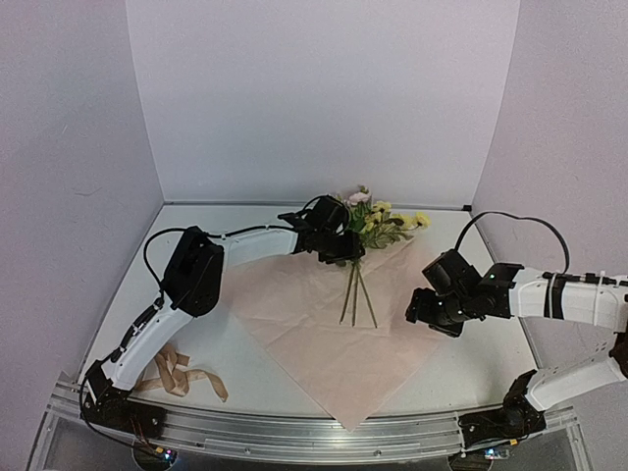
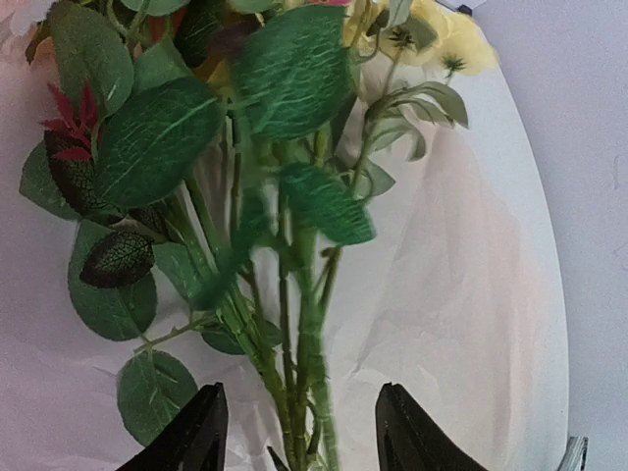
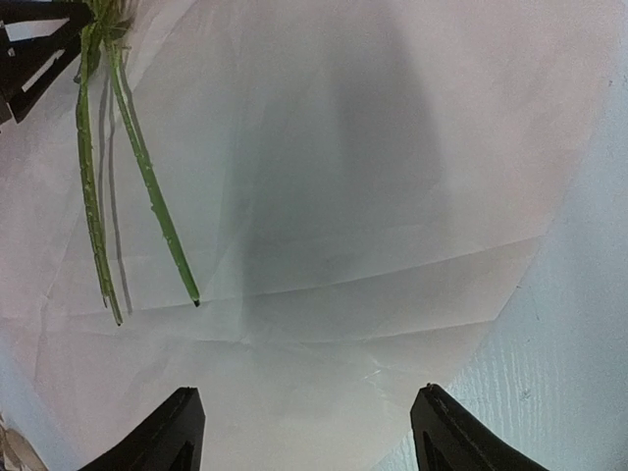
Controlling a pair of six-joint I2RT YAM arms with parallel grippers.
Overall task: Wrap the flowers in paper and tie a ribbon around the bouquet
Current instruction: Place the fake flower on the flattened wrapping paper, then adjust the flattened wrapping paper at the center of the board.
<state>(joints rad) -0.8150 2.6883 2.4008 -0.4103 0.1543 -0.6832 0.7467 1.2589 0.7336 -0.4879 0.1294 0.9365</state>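
Left gripper (image 2: 299,427) straddles the flowers (image 1: 378,218) just below the leaves. Its two dark fingers (image 2: 201,437) stand apart, with a gap showing on each side of the bundled stems (image 1: 355,289), so it is open around the bunch and not clamped on it. In the left wrist view the green leaves and a few yellow blooms fan out ahead of the fingers, with pink sheet behind them.

The paper (image 1: 324,339) lies flat on the white tabletop (image 1: 235,353), turned so that one corner points at the near edge. The flowers rest on it with the blooms at its far corner and the thin stems running toward the near side, ending around the middle of the sheet.

The right gripper (image 3: 306,427) is over the right part of the paper, with the stem ends off to its left and apart from it. Its fingers are spread wide with only creased paper showing between them; whether they touch the sheet cannot be told.

The ribbon (image 1: 177,376) lies loosely curled on the tabletop beside the left arm's base, off the paper and well apart from both grippers.
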